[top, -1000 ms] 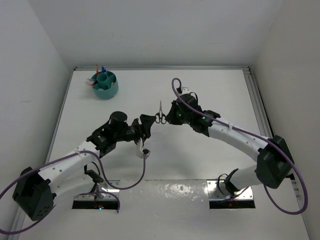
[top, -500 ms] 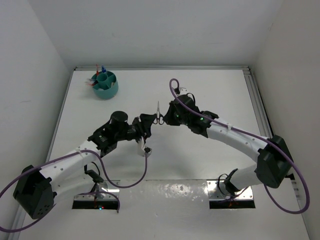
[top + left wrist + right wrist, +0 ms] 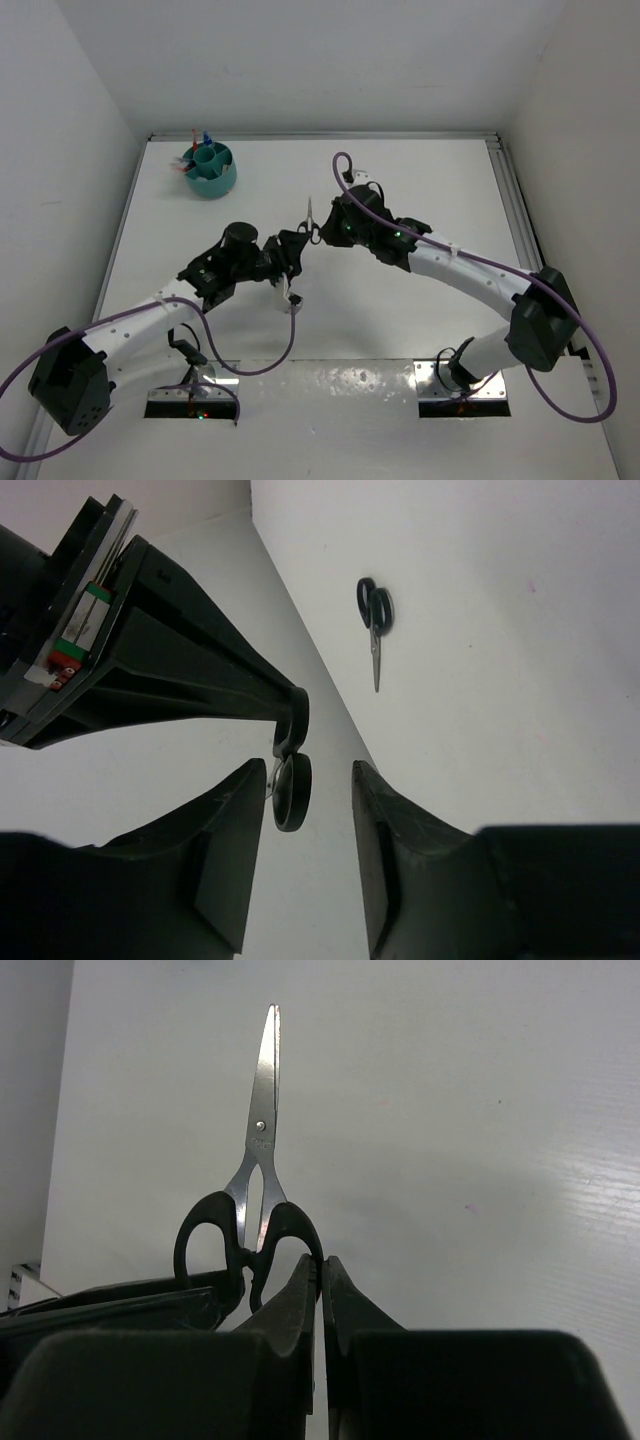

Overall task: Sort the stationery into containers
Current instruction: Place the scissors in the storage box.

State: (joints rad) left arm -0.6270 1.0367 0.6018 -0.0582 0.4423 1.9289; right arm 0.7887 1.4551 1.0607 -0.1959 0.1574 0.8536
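Note:
My right gripper (image 3: 318,231) is shut on one handle loop of a pair of black-handled scissors (image 3: 311,218) and holds them above the table, blades pointing away. In the right wrist view the scissors (image 3: 262,1160) stand above the closed fingertips (image 3: 308,1278). My left gripper (image 3: 299,244) is open right beside them. In the left wrist view a scissor handle loop (image 3: 292,792) hangs between its open fingers (image 3: 232,810), near the left one. A second pair of scissors (image 3: 375,610) lies on the white surface beyond. The teal organiser cup (image 3: 211,170) stands at the far left with pens in it.
White walls close in the table on the left, back and right. A purple cable (image 3: 285,350) loops from the left arm near the table's front. The right arm (image 3: 460,270) stretches across the right half of the table.
My right gripper has carried the scissors a little left and away, tilting them. My left gripper has stayed close under the handles, jaws open.

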